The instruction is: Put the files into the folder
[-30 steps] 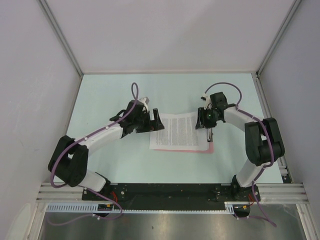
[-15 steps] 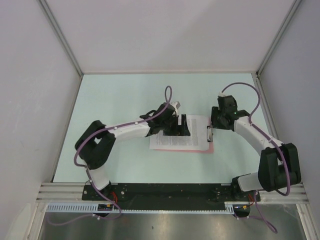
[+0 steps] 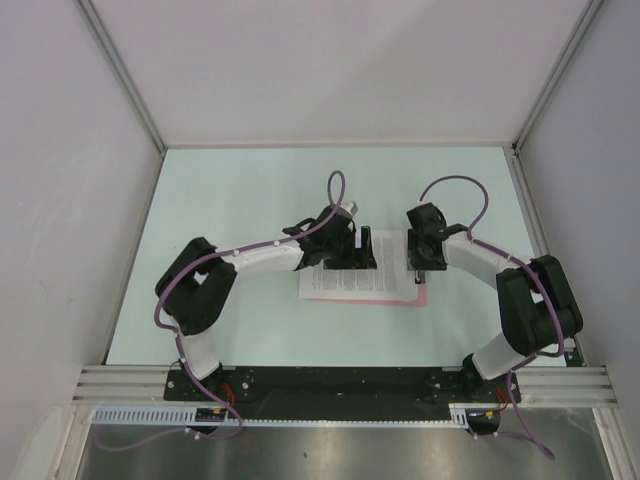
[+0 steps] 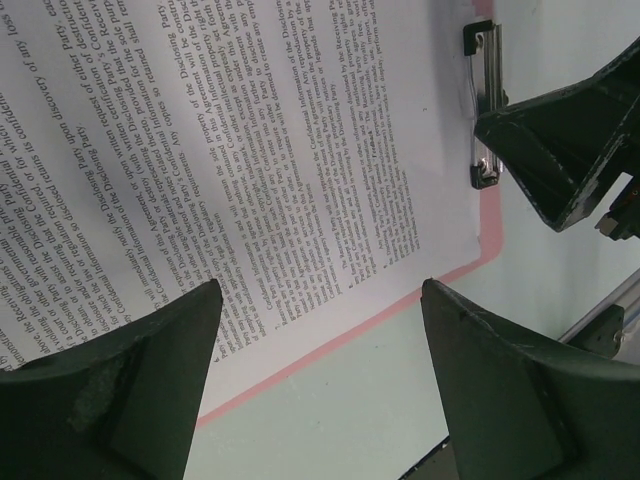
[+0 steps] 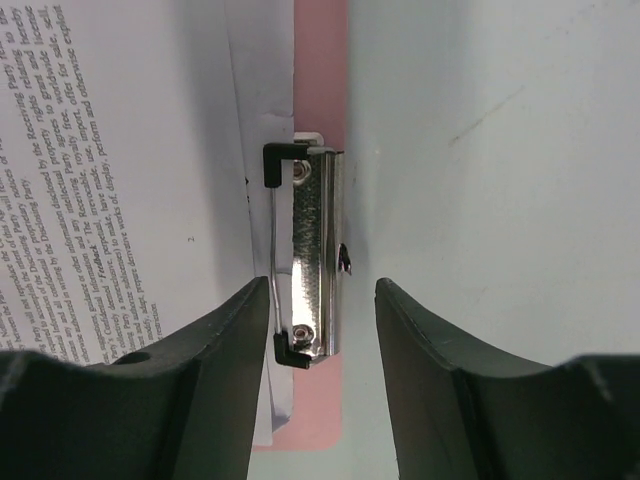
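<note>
The files are white printed sheets lying on the pink folder at mid-table. In the left wrist view the files cover most of the folder, whose pink rim shows along one edge. My left gripper hangs open over that edge, nothing between its fingers; from above, the left gripper sits over the sheets' middle. My right gripper is open, its fingers either side of the metal clip at the folder's short edge, beside the files. From above, the right gripper is at the folder's right end.
The pale green table is walled in by white panels at the back and both sides. A black rail with the arm bases runs along the near edge. In the left wrist view the clip shows beside a right-gripper finger.
The left gripper moved right from the sheets' left edge to over their middle, then held. The right gripper swung away to the right and came back over the clip, its jaws wider.
</note>
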Controlling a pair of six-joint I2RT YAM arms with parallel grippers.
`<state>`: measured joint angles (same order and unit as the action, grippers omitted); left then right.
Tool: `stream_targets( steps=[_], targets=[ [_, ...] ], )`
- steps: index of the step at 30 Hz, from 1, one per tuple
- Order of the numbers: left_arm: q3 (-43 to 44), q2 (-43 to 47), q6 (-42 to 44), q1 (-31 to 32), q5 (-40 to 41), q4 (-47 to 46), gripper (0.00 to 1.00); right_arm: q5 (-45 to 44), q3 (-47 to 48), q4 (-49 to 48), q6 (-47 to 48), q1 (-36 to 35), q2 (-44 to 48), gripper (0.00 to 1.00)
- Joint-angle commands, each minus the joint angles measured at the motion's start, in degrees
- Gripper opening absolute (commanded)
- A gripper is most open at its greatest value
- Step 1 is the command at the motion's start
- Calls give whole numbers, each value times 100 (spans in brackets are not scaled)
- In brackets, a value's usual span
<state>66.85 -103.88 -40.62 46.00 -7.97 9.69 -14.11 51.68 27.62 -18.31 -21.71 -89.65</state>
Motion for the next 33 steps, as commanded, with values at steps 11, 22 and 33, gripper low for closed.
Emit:
stream_targets(
  steps=[11, 22, 33],
  targets=[
    [-49, 288, 46, -12, 251, 50, 87, 93, -114, -749, 99, 88, -360, 47],
    [-154, 920, 142, -240, 471, 463, 90, 268, -106, -573, -147, 264, -282, 40],
    [-944, 1914, 37, -1119, 770, 815, 95, 479, -35, -266, -296, 273, -387, 51]
  ],
)
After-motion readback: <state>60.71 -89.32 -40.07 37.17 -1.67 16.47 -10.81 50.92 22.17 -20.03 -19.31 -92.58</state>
